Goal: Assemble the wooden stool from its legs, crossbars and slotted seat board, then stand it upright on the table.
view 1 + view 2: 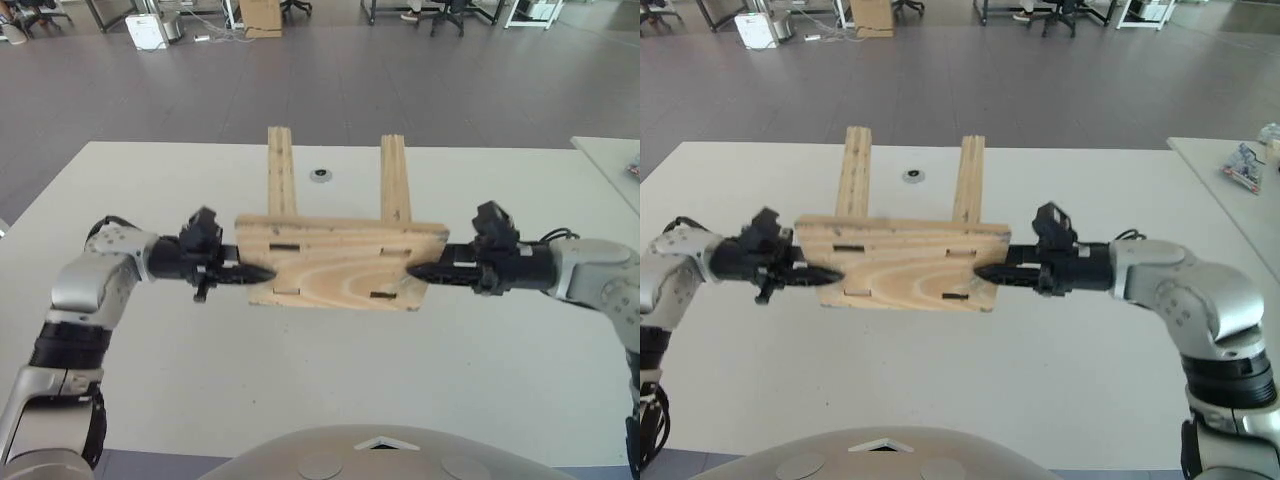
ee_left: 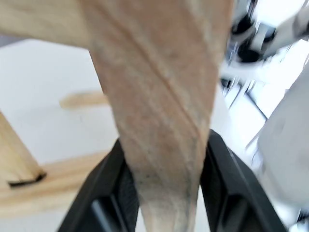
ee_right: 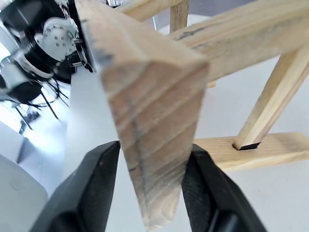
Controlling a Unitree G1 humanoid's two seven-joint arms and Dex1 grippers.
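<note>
Tabletop (image 3: 270,203) under seat board (image 3: 154,135), slotted-in legs (image 3: 270,101)

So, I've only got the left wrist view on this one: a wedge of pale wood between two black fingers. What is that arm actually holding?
Observer: The left hand is clamped on the left edge of the pale, rectangular slotted wooden seat board.
Reviewer: Is the other arm involved?
Observer: Yes, the right hand is clamped on the board's opposite edge.
Reviewer: And which way do the legs point?
Observer: Two pale wooden legs run from the board away from the robot, over the white table, so the stool is not standing upright.
</note>
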